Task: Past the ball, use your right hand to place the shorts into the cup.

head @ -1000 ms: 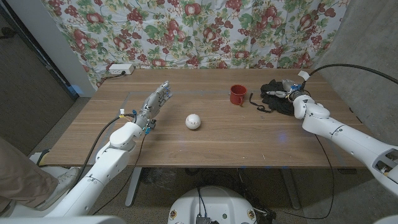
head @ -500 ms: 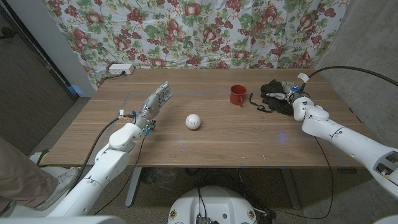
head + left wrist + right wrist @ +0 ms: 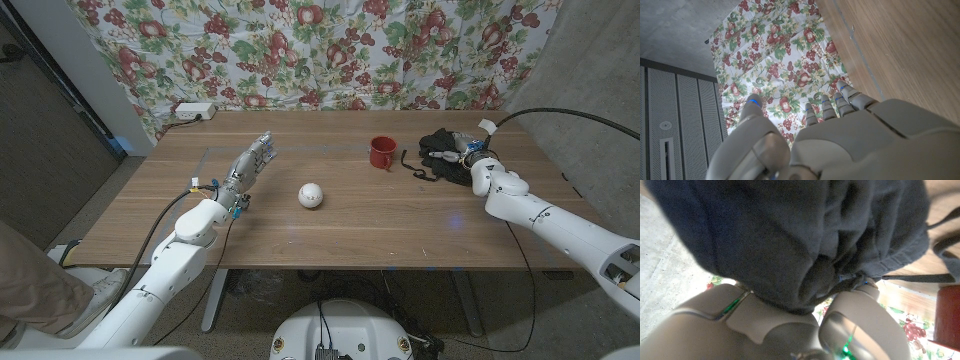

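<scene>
The black shorts [image 3: 438, 155] lie bunched on the wooden table [image 3: 350, 225] at the back right, with a drawstring trailing toward the red cup [image 3: 382, 152] just to their left. My right hand [image 3: 465, 150] is dug into the right side of the shorts. In the right wrist view the dark fabric [image 3: 790, 235] is bunched over and between my right hand's fingers [image 3: 855, 325], which are open; the cup's side [image 3: 949, 315] shows nearby. The white ball [image 3: 311, 195] sits mid-table. My left hand [image 3: 248, 168] stands left of the ball, fingers stretched out, holding nothing [image 3: 840, 140].
A white power strip [image 3: 192, 111] lies at the table's back left corner. A floral cloth [image 3: 320, 50] hangs behind the table. A person's leg [image 3: 30, 290] shows at the lower left. A black cable [image 3: 560, 110] arcs over my right arm.
My right hand has edged slightly further into the shorts. The ball, the cup and my left hand have stayed put.
</scene>
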`<state>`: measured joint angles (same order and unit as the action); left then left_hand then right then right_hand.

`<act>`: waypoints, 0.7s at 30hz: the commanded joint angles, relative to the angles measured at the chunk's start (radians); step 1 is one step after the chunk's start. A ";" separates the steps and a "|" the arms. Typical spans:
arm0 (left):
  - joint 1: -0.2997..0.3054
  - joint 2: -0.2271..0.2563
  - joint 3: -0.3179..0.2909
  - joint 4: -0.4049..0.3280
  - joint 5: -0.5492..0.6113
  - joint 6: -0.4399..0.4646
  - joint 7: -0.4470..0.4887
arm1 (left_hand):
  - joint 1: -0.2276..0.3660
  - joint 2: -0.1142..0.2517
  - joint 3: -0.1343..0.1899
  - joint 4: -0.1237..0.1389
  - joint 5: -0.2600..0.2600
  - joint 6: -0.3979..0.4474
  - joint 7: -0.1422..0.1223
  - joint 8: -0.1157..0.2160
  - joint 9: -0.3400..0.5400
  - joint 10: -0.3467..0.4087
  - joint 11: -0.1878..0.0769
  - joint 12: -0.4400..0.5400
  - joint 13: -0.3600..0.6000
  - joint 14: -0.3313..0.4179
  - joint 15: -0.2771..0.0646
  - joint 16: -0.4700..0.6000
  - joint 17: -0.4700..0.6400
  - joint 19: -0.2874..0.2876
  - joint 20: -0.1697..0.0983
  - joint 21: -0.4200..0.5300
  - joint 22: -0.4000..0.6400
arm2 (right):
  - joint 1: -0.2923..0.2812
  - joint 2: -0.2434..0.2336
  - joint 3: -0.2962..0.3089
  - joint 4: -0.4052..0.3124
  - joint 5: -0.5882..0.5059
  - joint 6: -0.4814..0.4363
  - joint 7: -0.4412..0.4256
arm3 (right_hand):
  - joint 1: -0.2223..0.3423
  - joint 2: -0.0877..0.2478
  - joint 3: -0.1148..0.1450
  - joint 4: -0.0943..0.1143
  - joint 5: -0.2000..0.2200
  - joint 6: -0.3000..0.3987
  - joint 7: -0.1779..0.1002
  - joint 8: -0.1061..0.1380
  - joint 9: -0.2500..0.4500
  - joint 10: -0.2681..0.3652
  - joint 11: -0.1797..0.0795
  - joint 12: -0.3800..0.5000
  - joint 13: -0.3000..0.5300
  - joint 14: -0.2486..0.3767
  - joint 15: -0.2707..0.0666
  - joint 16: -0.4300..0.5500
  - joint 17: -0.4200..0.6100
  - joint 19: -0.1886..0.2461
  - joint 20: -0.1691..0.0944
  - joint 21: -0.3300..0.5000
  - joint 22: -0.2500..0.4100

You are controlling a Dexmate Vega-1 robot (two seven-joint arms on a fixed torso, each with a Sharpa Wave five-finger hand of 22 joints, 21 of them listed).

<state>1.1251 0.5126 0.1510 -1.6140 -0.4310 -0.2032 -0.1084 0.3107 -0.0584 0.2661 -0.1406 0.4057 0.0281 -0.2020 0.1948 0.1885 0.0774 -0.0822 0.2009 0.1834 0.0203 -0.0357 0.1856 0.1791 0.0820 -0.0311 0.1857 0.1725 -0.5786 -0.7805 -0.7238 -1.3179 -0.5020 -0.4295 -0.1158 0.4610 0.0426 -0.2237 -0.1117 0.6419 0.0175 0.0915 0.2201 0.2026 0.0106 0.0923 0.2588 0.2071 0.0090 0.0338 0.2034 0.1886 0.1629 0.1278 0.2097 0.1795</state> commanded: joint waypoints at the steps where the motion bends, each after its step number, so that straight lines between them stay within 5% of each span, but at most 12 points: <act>1: 0.005 0.004 0.000 -0.007 -0.001 0.000 0.005 | 0.009 -0.001 0.004 0.000 -0.006 -0.007 -0.001 0.001 0.002 0.002 -0.002 0.002 0.005 -0.003 -0.047 0.003 0.001 0.003 -0.050 0.008 0.003 | 0.000 0.010 -0.007 0.017 0.001 -0.007 -0.012 | 0.014 0.000 -0.002 -0.006 0.010 0.000 0.010 0.000 0.002 0.004 -0.009 0.007 0.005 0.003 -0.013 -0.001 0.001 -0.001 -0.020 -0.001 0.002; 21: 0.000 0.003 0.002 0.001 -0.003 0.001 0.003 | 0.011 -0.001 0.004 0.000 -0.008 -0.008 -0.002 0.001 0.002 0.002 -0.004 0.001 0.005 -0.002 -0.047 0.003 0.001 0.004 -0.051 0.009 0.003 | 0.014 0.027 -0.017 0.051 0.012 -0.006 -0.019 | 0.031 0.004 0.000 -0.011 0.015 -0.004 0.019 -0.003 0.003 0.009 -0.010 0.008 0.005 0.009 -0.009 -0.003 -0.001 -0.003 -0.043 -0.005 0.001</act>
<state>1.1285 0.5164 0.1511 -1.6184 -0.4327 -0.2038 -0.1053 0.3113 -0.0578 0.2661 -0.1407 0.3978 0.0281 -0.2019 0.1948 0.1884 0.0774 -0.0822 0.2009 0.1834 0.0203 -0.0357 0.1856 0.1791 0.0820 -0.0311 0.1857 0.1725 -0.5707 -0.7604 -0.7365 -1.2827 -0.4961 -0.4346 -0.1306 0.4796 0.0476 -0.2206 -0.1145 0.6479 0.0158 0.1039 0.2201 0.2025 0.0190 0.0839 0.2626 0.2070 0.0125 0.0232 0.2035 0.1859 0.1558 0.0922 0.2098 0.1794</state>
